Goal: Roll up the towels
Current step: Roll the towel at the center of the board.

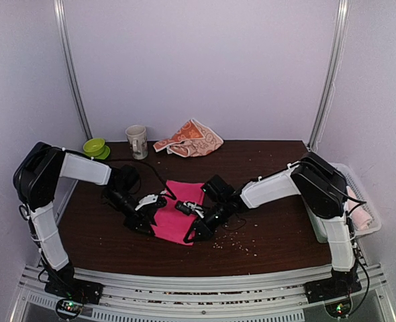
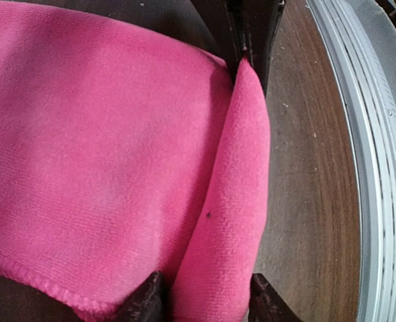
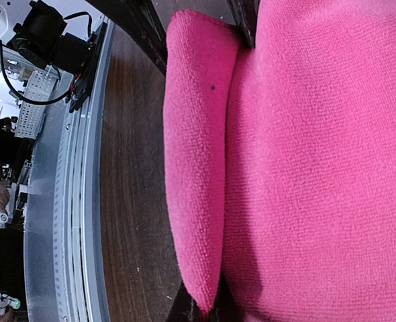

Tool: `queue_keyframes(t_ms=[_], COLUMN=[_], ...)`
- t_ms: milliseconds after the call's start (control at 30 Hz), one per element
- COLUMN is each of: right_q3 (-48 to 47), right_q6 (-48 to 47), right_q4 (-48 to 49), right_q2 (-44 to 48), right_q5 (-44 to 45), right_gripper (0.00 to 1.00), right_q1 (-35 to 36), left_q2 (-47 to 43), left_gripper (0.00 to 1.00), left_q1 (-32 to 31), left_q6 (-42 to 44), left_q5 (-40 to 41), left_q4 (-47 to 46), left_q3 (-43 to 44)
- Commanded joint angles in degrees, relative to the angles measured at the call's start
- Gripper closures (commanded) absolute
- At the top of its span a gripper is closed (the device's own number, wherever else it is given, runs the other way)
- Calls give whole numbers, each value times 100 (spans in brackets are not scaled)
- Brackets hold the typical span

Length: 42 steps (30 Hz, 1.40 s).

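Pink towel [image 1: 178, 211] lay flat mid-table [image 1: 272, 228], and its near edge was turned up into a plump fold [image 2: 231, 201] along the side facing the rail. Orange bunny towel [image 1: 190, 139] sat crumpled at the far edge, untouched. Right gripper [image 3: 199, 310] was clamped on its end of the fold, which tapered into the pinch. Left gripper [image 2: 208, 305] had jaws apart, one on each side of the other end, not visibly squeezing. Judged step: starting the roll. To do it well, the left should bite at the same depth as the right. Both wrists should then turn together away from the rail, with tension along the fold, so the roll stays tight and does not cone.
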<state>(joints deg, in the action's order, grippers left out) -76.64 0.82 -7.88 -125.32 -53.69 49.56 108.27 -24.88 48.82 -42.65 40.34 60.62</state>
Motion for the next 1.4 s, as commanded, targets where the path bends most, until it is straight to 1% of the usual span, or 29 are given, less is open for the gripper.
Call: queue_keyframes(t_ms=[0, 67, 200, 333, 400, 433, 533, 633, 733, 833, 933, 1067, 1367], right_q3=[151, 126, 82, 36, 28, 22, -12, -38, -57, -70, -66, -68, -79], right_q6=[262, 312, 340, 391, 437, 456, 526, 583, 650, 680, 707, 709, 687], right_q4=[-697, -708, -754, -775, -761, -760, -751, -752, -744, -733, -713, -728, -768], right_q2=[-397, -384, -401, -462, -486, -505, -537, -552, -565, -560, -564, -568, -582], right_q5=[434, 442, 400, 344, 302, 291, 303, 358, 378, 383, 398, 402, 421], right_gripper=[100, 100, 100, 100, 100, 100, 100, 100, 100, 100, 100, 100, 100], right_q1=[-104, -124, -147, -167, -187, -190, -212, -234, -252, -259, -269, -263, -278], left_q2=[-397, -668, -1254, -1941, -2306, -2541, -3036, -3341, -3279, -2989, -2729, -2532, -2082], left_gripper=[49, 45, 43, 43, 44, 46, 54, 66, 80, 92, 100, 100, 100], left_q1=[168, 181, 186, 189, 179, 169, 41, -300, -828, -1184, -1413, -1519, -1531], left_q6=[-120, -154, -142, 40, 187, 278, 408, 444, 407, 403, 409, 410, 242], left_q5=[763, 922, 1190, 1169, 1075, 993, 833, 988, 1377, 1615, 1717, 1753, 2023], left_q4=[-460, -674, -1117, -1569, -1833, -1941, -2356, -2711, -2971, -3049, -3099, -3191, -3326], left_q3=[-216, -356, -723, -1167, -1415, -1521, -1840, -2079, -2184, -2157, -2104, -2033, -1945])
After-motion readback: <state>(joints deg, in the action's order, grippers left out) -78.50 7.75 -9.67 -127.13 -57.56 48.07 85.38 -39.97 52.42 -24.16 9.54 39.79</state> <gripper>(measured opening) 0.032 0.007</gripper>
